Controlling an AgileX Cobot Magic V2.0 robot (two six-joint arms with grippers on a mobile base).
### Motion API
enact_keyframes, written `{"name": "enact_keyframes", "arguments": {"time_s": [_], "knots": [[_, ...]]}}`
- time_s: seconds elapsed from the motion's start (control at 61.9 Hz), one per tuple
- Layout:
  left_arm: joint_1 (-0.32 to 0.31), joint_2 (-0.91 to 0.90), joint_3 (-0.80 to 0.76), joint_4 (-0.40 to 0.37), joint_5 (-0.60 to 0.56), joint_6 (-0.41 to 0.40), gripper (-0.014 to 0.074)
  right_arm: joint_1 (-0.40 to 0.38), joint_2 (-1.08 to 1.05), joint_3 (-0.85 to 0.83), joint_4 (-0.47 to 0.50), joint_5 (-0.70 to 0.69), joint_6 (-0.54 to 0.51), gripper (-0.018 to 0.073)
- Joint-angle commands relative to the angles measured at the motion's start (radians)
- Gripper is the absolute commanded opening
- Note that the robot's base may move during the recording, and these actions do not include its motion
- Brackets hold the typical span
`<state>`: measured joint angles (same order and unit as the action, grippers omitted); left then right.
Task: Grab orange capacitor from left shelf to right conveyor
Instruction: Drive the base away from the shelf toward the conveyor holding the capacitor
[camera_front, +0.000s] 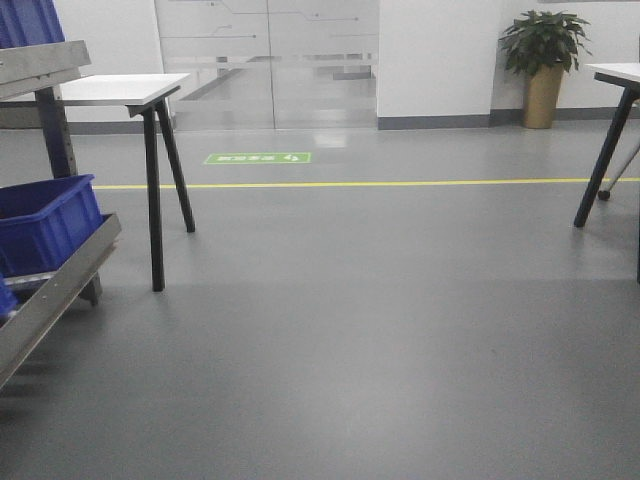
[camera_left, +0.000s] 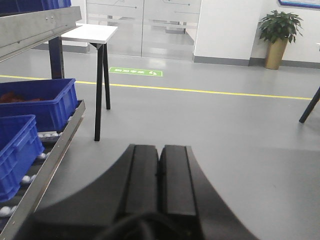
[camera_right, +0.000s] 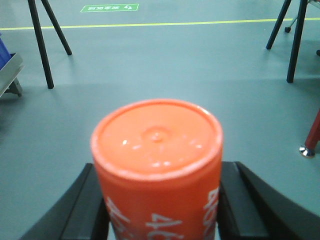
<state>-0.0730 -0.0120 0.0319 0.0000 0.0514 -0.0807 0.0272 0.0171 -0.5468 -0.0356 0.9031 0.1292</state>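
In the right wrist view the orange capacitor (camera_right: 157, 165) with white "4680" numerals fills the lower middle, clamped between the two black fingers (camera_right: 92, 205) of my right gripper (camera_right: 159, 200) and held above the grey floor. My left gripper (camera_left: 159, 180) is shut and empty, jaws pressed together, over the floor beside the left shelf (camera_left: 47, 150). The steel shelf with blue bins (camera_left: 37, 102) also shows at the left edge of the front view (camera_front: 50, 290). The right conveyor is out of view. Neither gripper shows in the front view.
A white black-legged table (camera_front: 125, 90) stands just right of the shelf. Another table's dark legs (camera_front: 605, 160) are at the right. A potted plant (camera_front: 545, 60) stands by the back wall. A yellow line (camera_front: 350, 184) crosses the grey floor.
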Motion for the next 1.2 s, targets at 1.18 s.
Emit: {"name": "enact_keyframes", "arguments": {"time_s": [1.18], "knots": [[-0.004,-0.019,-0.005,0.000,-0.089,-0.001,-0.0105,-0.001,0.019,-0.030,-0.006,-0.085,-0.008,0.0140]]}}
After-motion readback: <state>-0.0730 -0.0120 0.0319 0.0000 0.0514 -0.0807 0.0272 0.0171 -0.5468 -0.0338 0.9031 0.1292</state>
